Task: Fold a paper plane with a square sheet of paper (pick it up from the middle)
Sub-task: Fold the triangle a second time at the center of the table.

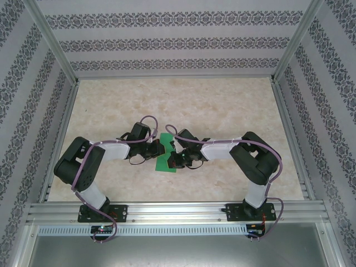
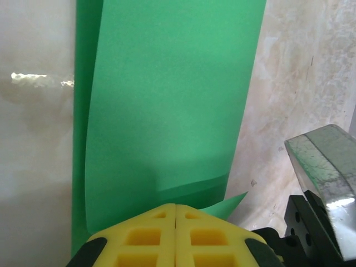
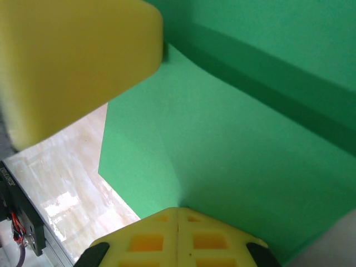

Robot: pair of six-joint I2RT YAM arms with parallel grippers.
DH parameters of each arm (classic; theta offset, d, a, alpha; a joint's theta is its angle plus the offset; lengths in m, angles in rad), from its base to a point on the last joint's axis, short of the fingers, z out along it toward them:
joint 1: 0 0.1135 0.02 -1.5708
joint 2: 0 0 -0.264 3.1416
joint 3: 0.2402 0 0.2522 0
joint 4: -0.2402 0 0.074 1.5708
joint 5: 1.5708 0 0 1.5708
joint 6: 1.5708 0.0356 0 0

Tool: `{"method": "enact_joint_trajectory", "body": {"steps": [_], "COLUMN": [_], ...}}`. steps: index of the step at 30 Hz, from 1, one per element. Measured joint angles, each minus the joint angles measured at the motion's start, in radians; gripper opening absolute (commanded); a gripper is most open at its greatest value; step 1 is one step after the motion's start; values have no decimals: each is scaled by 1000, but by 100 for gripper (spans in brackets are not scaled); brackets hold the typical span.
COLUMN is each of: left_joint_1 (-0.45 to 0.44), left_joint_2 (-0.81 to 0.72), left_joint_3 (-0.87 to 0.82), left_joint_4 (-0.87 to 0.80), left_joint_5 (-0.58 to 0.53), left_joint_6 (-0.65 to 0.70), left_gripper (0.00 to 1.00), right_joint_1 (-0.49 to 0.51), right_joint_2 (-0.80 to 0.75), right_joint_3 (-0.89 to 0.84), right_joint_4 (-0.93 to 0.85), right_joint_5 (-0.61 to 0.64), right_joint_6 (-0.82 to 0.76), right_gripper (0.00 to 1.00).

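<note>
Both shut: left gripper (image 2: pixel 176 211) and right gripper (image 3: pixel 178 214) pinch square sheet of paper (image 2: pixel 167 100). Hold your tension even; align edges before creasing.

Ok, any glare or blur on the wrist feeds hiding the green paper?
Left wrist: glare streak on the glossy marbled table, thin bright green paper sheet sharp. Right wrist: a yellow pad is blurred; a shadow band crosses the sheet.
</note>
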Motion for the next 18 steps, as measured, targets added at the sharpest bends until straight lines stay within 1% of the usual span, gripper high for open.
{"method": "enact_joint_trajectory", "body": {"steps": [3, 6, 12, 18], "left_joint_1": [0, 0, 0, 0], "left_joint_2": [21, 27, 35, 35], "left_joint_3": [0, 0, 0, 0], "left_joint_4": [-5, -1, 19, 19], "left_joint_5": [-22, -26, -23, -26], "left_joint_6": [8, 8, 7, 7], "left_gripper": [6, 5, 4, 3], "right_joint_1": [0, 0, 0, 0], "right_joint_2": [-12, -39, -43, 32], "right_joint_3": [0, 2, 87, 110], "right_joint_4": [-11, -20, -41, -34], "right_joint_5": [15, 35, 55, 70], "right_joint_6": [18, 40, 68, 88], "right_gripper": [9, 12, 11, 9]}}
